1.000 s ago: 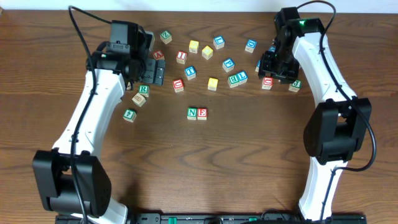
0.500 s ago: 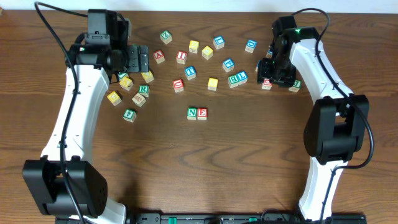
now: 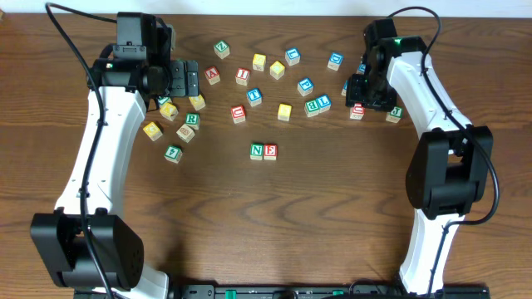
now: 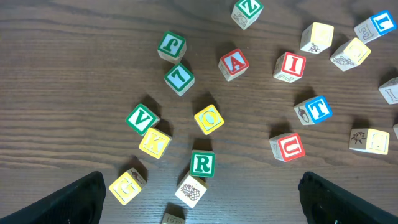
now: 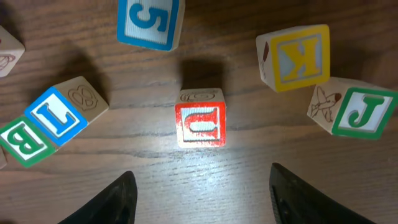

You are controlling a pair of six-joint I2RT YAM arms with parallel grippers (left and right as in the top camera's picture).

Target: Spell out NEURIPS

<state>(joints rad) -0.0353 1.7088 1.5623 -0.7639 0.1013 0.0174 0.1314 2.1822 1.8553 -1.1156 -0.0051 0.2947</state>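
Left arm [image 3: 104,141] back; U-cube [image 5: 200,124] legible wrist-side.

Wooden table [image 4: 74,74]. Left wrist view, red A cube [image 4: 234,64] as marker: green Z [image 4: 247,11] above it, green J [image 4: 171,45] to left, yellow Q [image 4: 209,119] below, blue T [image 4: 313,109] lower right, green V [image 4: 142,118] lower left.

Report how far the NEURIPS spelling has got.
Done: the green-framed wooden N cube and red-framed wooden E cube sit side by side mid-table. In hand: the right tool hangs open over a red-framed wooden U cube, not gripping it. Left: U, R, I, P and S; the green-framed wooden R cube lies loose below the open left tool, the red-framed wooden I cube off to the right.
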